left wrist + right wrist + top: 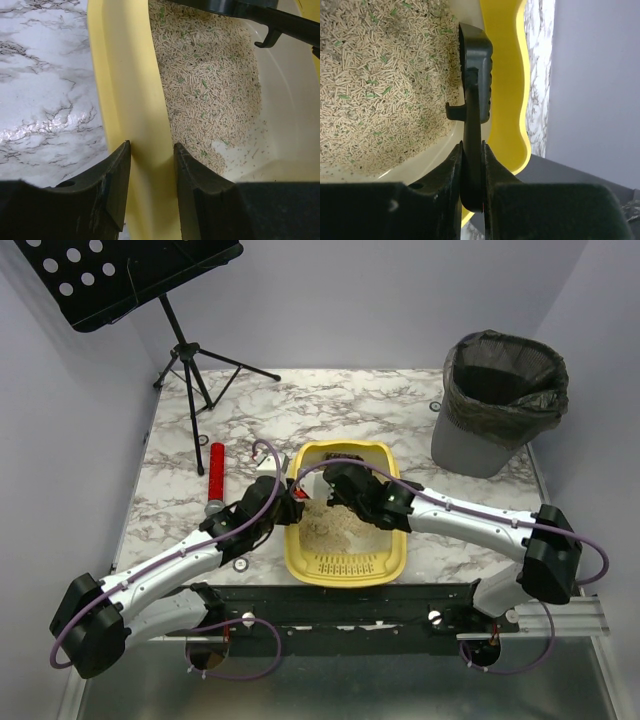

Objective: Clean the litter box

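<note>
The yellow litter box (pixel 298 562) lies in the middle of the marble table, with its slotted sieve section (pixel 346 563) at the near end and beige litter (pixel 325 525) inside. My left gripper (pixel 288 506) is on the box's left rim. In the left wrist view my left gripper (pixel 151 146) has one finger outside and one inside the rim (pixel 125 85), closed on it. My right gripper (pixel 338 486) is over the far part of the box. In the right wrist view my right gripper (pixel 472 146) is shut on the handle of a black scoop (pixel 476 90), above the litter (pixel 375 85).
A grey bin with a black bag (pixel 500 400) stands at the back right. A black music stand (pixel 130 275) on a tripod is at the back left. A red cylinder (pixel 215 473) lies left of the box, with a small white object (pixel 268 467) next to it.
</note>
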`<state>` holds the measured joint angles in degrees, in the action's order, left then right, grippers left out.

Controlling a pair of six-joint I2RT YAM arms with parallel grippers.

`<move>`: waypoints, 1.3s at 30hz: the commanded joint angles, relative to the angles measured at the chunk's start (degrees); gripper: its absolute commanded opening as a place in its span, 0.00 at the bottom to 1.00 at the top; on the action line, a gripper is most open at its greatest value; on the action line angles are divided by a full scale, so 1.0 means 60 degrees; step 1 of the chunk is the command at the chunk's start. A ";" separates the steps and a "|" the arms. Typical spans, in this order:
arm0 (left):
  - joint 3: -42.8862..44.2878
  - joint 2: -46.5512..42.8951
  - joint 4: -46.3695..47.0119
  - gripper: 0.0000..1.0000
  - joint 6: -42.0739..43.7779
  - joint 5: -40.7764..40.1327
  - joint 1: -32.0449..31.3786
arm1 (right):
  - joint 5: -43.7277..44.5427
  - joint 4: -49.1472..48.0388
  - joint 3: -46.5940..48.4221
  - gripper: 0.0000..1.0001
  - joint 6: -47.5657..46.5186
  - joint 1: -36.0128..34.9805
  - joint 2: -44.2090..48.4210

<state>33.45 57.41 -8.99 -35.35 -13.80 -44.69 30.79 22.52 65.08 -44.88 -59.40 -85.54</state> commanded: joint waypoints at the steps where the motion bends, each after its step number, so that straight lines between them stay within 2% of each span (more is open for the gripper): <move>1: -0.0111 0.0100 -0.0010 0.44 0.0135 0.0660 -0.0038 | -0.0135 -0.1657 0.0286 0.01 -0.0678 -0.0177 -0.0450; 7: -0.0111 0.0217 0.0034 0.42 0.0121 0.0718 -0.0038 | -0.0517 -0.2947 0.0169 0.01 -0.0489 -0.0851 -0.1197; 11: -0.0126 0.0203 0.0020 0.42 0.0092 0.0675 -0.0038 | -0.0663 -0.2949 0.0169 0.01 -0.0123 -0.1013 -0.1593; 24: -0.0155 -0.0046 -0.0171 0.42 0.0047 0.0191 -0.0038 | -0.0312 -0.0710 -0.0973 0.01 0.1123 -0.2156 0.0734; 30: -0.0155 -0.0061 -0.0171 0.42 0.0048 0.0133 -0.0038 | 0.0944 -0.0794 -0.0974 0.01 0.1123 -0.2186 0.1204; 33: -0.0141 -0.0003 -0.0171 0.42 0.0018 0.0132 -0.0023 | 0.2349 -0.1191 -0.0784 0.01 0.2027 -0.2156 0.1277; 34: -0.0141 0.0012 -0.0171 0.42 0.0018 0.0161 -0.0023 | 0.2441 -0.1045 -0.0624 0.01 0.2930 -0.2156 0.1350; 36: -0.0126 0.0085 -0.0200 0.42 0.0004 0.0191 -0.0023 | 0.2108 -0.0069 -0.0476 0.01 0.4193 -0.2156 0.1569; 37: -0.0112 0.0129 -0.0200 0.42 0.0004 0.0177 -0.0037 | 0.2105 0.0227 -0.0446 0.01 0.5475 -0.2156 0.1788; 39: -0.0126 0.0129 -0.0229 0.42 -0.0055 0.0147 -0.0023 | 0.2367 0.1453 -0.0256 0.01 0.7077 -0.2156 0.2038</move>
<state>33.30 57.45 -8.32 -35.57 -14.85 -44.12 39.99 19.97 60.29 -24.56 -72.34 -77.38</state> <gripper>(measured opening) 0.427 0.231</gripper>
